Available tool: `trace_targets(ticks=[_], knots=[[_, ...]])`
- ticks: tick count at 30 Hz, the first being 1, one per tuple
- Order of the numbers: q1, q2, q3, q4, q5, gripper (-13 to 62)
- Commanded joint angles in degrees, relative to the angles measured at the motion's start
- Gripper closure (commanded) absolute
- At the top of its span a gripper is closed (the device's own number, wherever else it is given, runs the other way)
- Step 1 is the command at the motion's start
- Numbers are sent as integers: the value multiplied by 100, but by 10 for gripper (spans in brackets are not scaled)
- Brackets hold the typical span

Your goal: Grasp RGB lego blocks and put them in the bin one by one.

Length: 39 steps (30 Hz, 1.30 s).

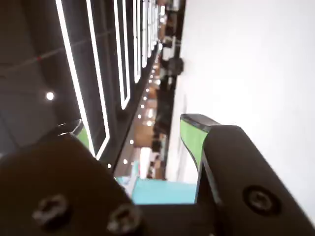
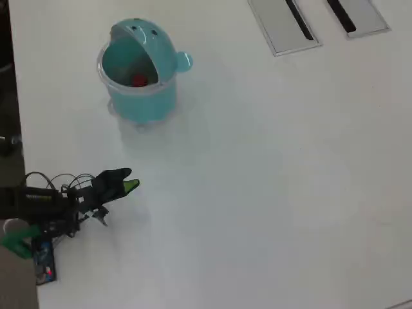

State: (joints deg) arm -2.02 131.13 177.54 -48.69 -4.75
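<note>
Large indoor hall: long ceiling light strips (image 1: 74, 73), white table (image 2: 257, 161).

Light-teal bin (image 2: 138, 96), red block (image 2: 138, 80) inside, black hand (image 2: 131, 185) with green fingertips (image 2: 131, 187), white table (image 2: 270, 180)

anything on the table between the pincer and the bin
Nothing visible does. In the overhead view the pincer sits below the bin, and the white table between them is bare. The bin's lid is tipped back, mouth open, with a red block inside.
</note>
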Motion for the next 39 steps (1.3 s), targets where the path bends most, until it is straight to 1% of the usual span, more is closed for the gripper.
trace_targets(ticks=[1, 8, 17, 39], knots=[[18, 422, 413, -448, -53, 142], [-18, 413, 413, 281, -53, 138], [97, 396, 413, 1784, -88, 138], [264, 396, 413, 2874, -35, 138]])
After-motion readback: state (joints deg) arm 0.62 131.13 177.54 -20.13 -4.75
